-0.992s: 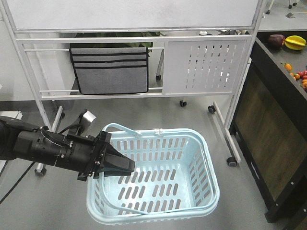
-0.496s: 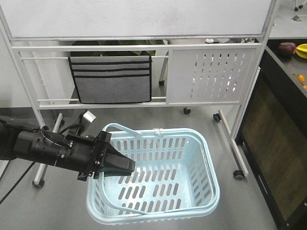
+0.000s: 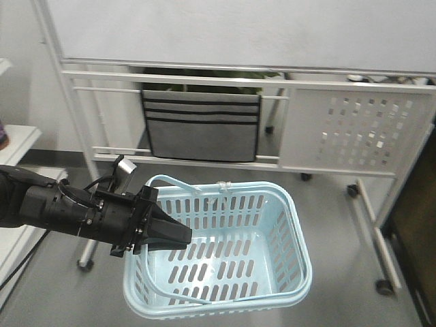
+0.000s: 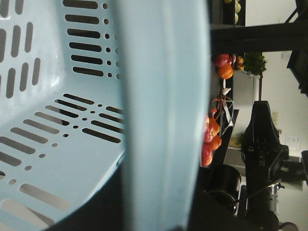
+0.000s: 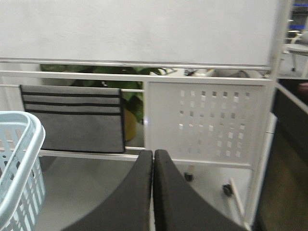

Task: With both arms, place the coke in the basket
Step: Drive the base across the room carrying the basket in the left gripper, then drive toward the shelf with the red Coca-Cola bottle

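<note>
**Basket in hand, no coke yet**

Status: early. The left gripper (image 3: 182, 235) sits at the left rim of the basket (image 3: 294, 228); its fingers (image 3: 167, 231) are pressed into a wedge and, by my read, pinching the rim or handle there; the left wrist view fits that, with a pale blue band of basket right across the lens. The basket looks carried clear of the floor (image 3: 354, 231), centre-near in the front view; inside it is bare, slots only. The right gripper (image 5: 153, 155) is out to the right of the basket, fingers pressed together, nothing between them. The coke is in no view, so I can't say where it is. Left to do, as I judge it: find the coke, pick it with the right arm, drop it in while the left holds; that is basically the whole placing step.

Counts:
- basket 1, with 2 thin loop handles
- coke 0 visible
- grippers 2
- far side: 1 white wheeled rack (image 3: 204, 69); 1 grey pocket organiser (image 3: 201, 133) on it; 1 perforated panel (image 3: 354, 133) to the right; 1 whiteboard (image 3: 259, 30) on top
- red/orange fruit (image 4: 209, 139) in the left wrist view, too blurred to count
</note>
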{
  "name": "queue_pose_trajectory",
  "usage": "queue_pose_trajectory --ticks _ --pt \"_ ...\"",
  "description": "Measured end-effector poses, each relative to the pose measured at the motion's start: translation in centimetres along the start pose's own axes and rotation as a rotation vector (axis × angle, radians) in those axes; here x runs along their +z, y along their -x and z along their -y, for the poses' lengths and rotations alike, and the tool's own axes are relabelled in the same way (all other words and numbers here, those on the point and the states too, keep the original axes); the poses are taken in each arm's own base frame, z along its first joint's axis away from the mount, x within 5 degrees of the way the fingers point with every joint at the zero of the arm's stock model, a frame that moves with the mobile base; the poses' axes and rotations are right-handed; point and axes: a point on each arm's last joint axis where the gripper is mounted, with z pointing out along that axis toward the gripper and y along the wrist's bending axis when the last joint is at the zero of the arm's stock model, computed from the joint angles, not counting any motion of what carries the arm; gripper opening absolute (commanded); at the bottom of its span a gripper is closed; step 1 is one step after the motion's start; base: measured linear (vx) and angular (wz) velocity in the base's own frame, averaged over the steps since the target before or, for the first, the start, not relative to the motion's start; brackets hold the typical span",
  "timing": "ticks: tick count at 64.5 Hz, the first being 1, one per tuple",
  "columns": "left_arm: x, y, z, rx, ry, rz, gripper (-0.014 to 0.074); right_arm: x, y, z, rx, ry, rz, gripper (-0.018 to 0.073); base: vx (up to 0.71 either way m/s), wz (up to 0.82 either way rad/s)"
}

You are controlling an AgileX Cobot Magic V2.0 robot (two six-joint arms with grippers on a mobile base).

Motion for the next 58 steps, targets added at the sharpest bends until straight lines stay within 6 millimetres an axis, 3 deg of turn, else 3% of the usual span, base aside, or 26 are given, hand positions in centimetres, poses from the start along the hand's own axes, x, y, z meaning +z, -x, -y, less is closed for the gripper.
queue_pose_trajectory --ticks 58 --pt "0.00 0.01 0.00 -0.001 0.000 0.001 -0.0006 0.00 0.00 0.00 0.000 0.000 0.000 -0.0009 0.16 0.49"
